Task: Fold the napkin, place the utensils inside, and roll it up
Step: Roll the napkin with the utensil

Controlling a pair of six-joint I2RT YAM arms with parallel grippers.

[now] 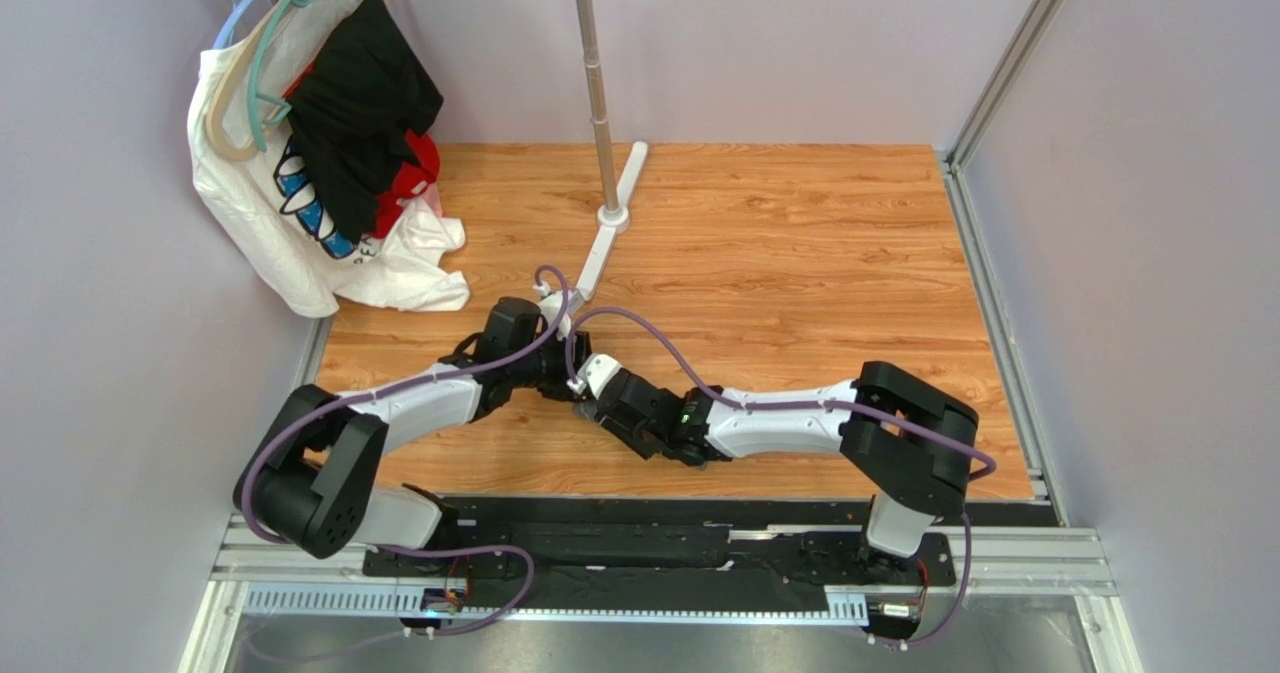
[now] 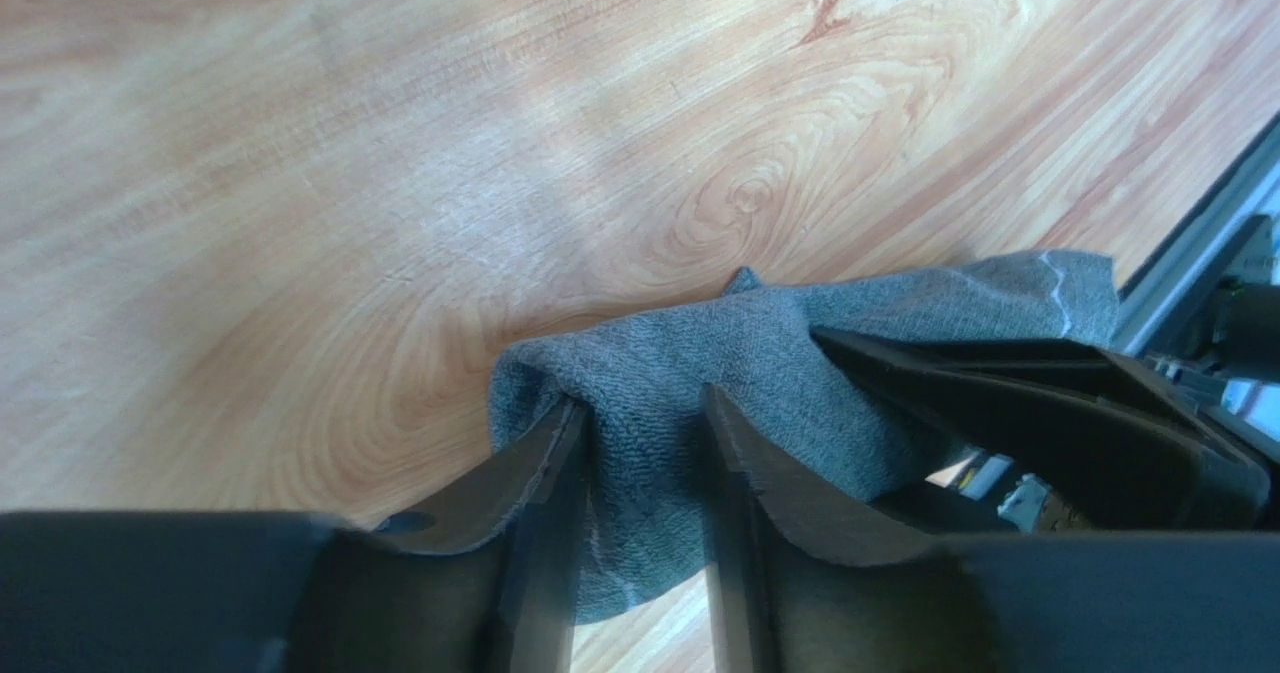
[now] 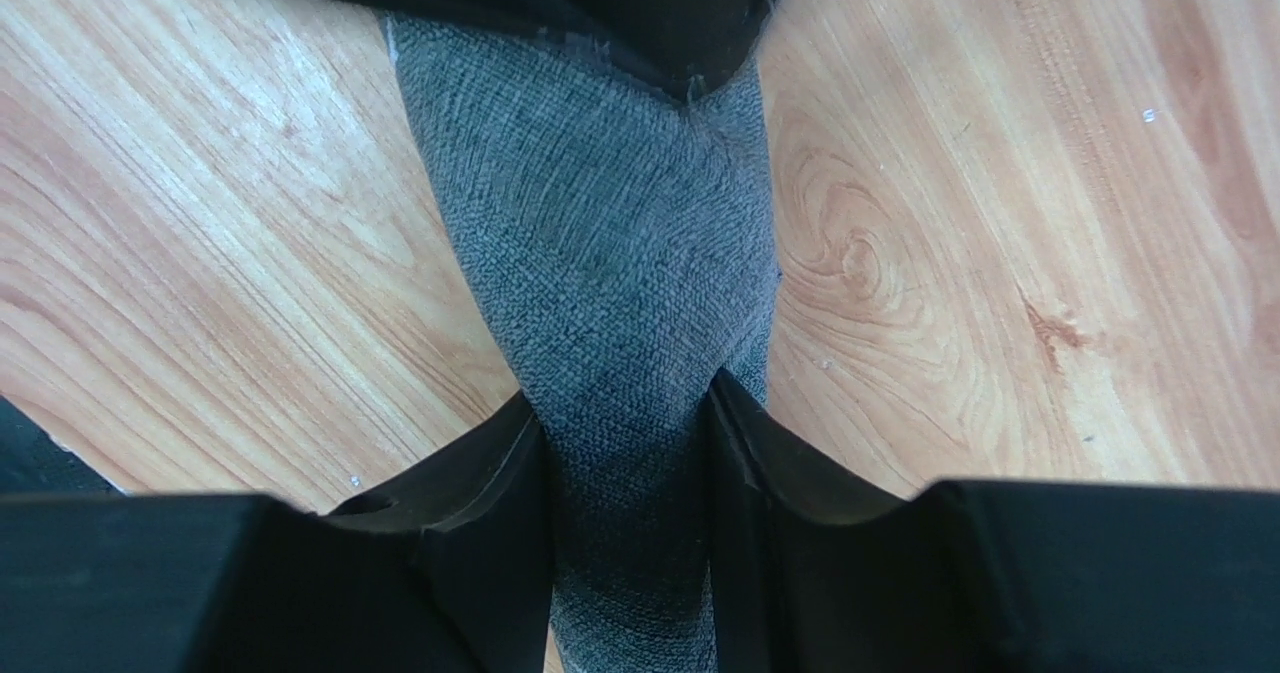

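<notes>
Currently, at the far left of the overhead view, a heap of white, black and red clothes on hangers plays no part in the task, and no utensils show in any view. Both arms meet over the middle of the light wood-grain tabletop, wrists nearly touching. The left fingers stand partly spread with the dark grey, felt-like cloth napkin filling the gap between them. Whether they press it or merely flank it cannot be told. The napkin is folded or rolled into a long, narrow strip rather than spread flat, one end resting on the tabletop and a pale stitched edge showing at its far corner. To the right, the right fingers pinch the same strip, and the cloth narrows to a waist where they bite. Handling judgement: light, soft and limp, with no stiffness to hold a shape. The coarse weave should grip well and not slip, and it is not fragile. It will sag and crumple wherever it is unsupported. For folding, it is best taken at two corners along the stitched edge, one per arm, and pulled taut. A mid-cloth pinch only gathers it.
</notes>
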